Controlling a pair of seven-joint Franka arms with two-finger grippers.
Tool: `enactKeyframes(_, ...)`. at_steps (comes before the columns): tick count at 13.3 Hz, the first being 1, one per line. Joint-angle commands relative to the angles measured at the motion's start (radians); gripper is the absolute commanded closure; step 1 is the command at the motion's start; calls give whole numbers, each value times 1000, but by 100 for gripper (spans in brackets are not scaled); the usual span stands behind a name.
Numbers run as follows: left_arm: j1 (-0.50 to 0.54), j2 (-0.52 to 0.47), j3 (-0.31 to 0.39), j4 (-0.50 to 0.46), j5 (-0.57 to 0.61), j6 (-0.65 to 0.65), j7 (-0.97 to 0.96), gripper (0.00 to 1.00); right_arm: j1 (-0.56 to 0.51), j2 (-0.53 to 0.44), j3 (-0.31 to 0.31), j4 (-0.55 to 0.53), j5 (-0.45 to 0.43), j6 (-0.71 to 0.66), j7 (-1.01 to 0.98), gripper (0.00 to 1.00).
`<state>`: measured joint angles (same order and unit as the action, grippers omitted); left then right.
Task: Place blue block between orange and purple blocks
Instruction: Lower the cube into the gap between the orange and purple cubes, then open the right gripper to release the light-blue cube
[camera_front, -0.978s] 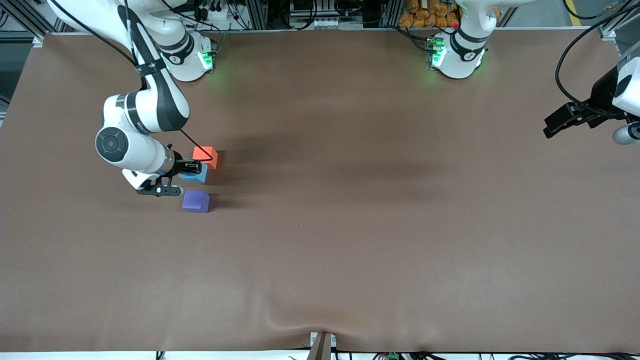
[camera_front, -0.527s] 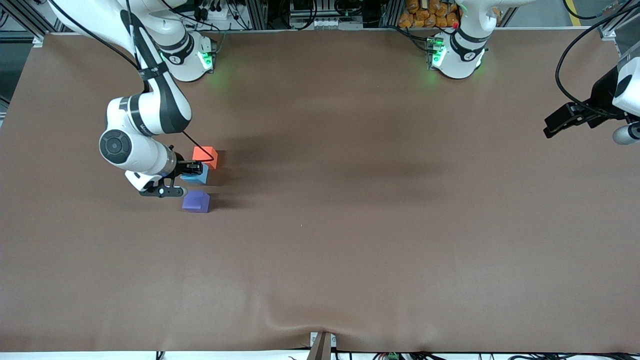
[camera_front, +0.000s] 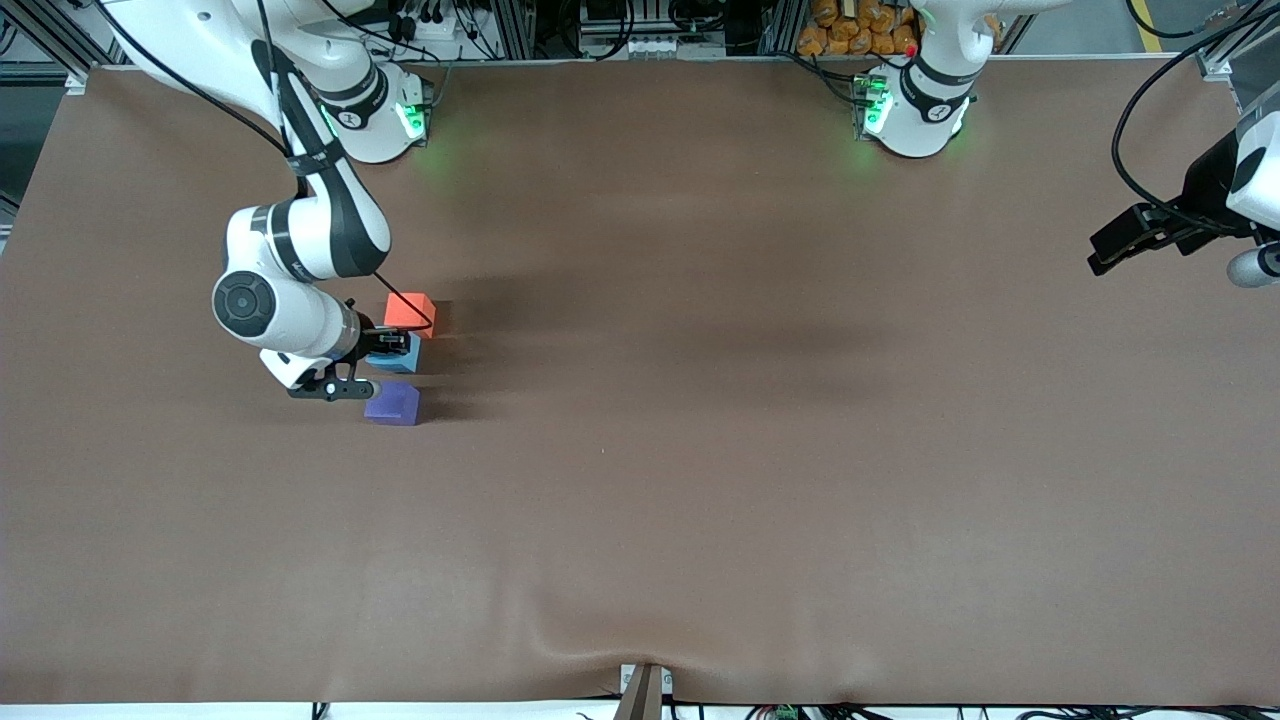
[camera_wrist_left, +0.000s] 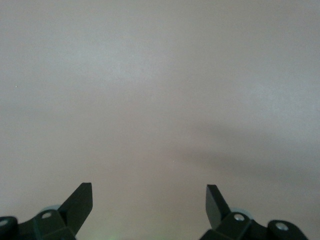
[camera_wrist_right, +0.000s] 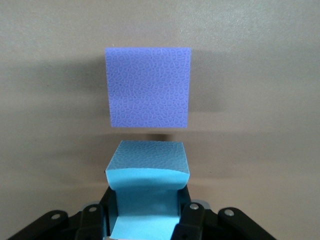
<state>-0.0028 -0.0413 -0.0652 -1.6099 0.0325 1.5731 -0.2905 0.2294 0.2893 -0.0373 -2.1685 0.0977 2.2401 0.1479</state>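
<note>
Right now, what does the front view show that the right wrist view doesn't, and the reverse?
Only the front view shows the orange block, both arms, and the left gripper waiting open at the left arm's end of the table. Only the right wrist view shows the blue block squeezed inward between the fingers. Both show the right gripper shut on the blue block, apart from the purple block.

Brown table (camera_front: 700, 450); perhaps orange items (camera_front: 855, 28) at its edge
</note>
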Motion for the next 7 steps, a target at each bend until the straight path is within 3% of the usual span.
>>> enactKeyframes(1,4,-23,-2,-7,21,-7,8,0,-4,4,5,-13,-12,22,-8,54)
enactKeyframes(7,4,-23,-2,-7,20,-7,8,0,-1,33,7,-34,-16,90,-8,54)
